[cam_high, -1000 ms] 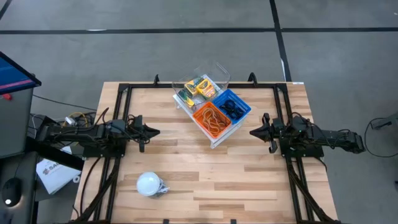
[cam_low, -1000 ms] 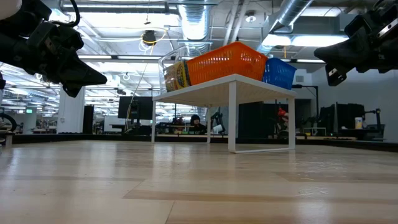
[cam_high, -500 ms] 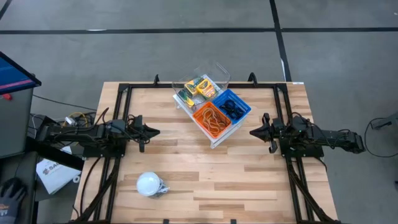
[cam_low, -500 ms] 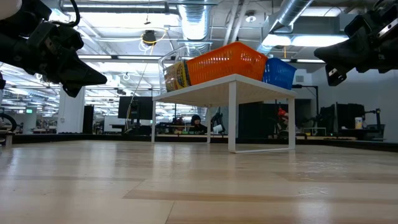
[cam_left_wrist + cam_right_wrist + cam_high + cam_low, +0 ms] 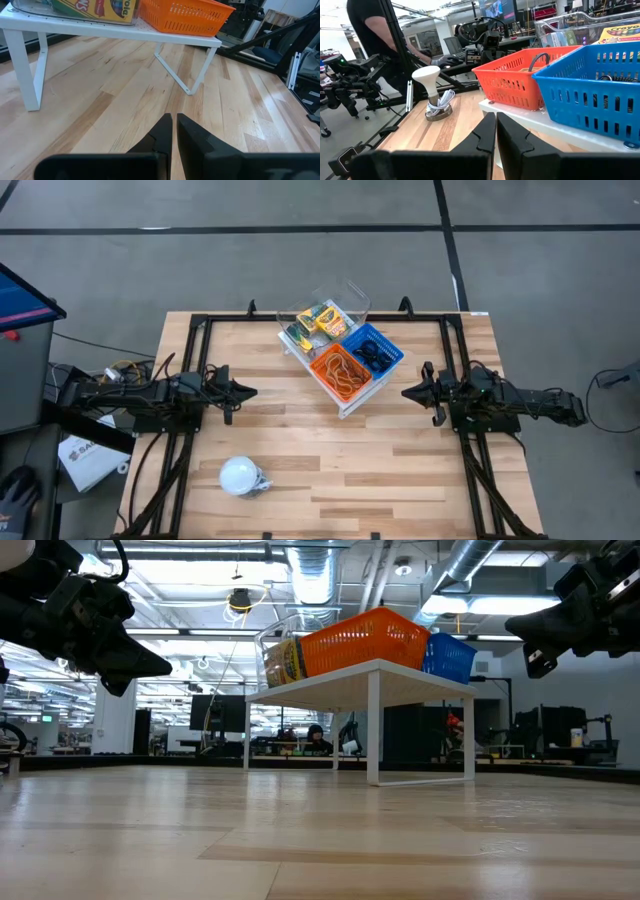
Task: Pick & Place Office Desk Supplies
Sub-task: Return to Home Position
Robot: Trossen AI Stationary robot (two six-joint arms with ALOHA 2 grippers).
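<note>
High view: the white shelf (image 5: 352,409) sits skewed on the counter (image 5: 400,470), its long axis diagonal. All supplies are on it: crayon boxes (image 5: 321,318) in the clear bin (image 5: 345,292) at its far end, rubber bands (image 5: 341,373) in the orange bin (image 5: 322,381), black rings (image 5: 368,351) in the blue bin (image 5: 390,345).

- Left gripper (image 5: 247,392) is left of the shelf, well apart, pointing at it. Jaws pinched nearly together, empty.
- Right gripper (image 5: 408,392) is right of the shelf and nearer to it, just off the blue bin. Jaws likewise pinched nearly together, empty.
- Judgement: nothing left to grasp; homing means backing each arm straight away from the shelf.
- Writing: right wrist view shows "Crayola" on a yellow box; left wrist view shows only "ONS" and "ola".
</note>
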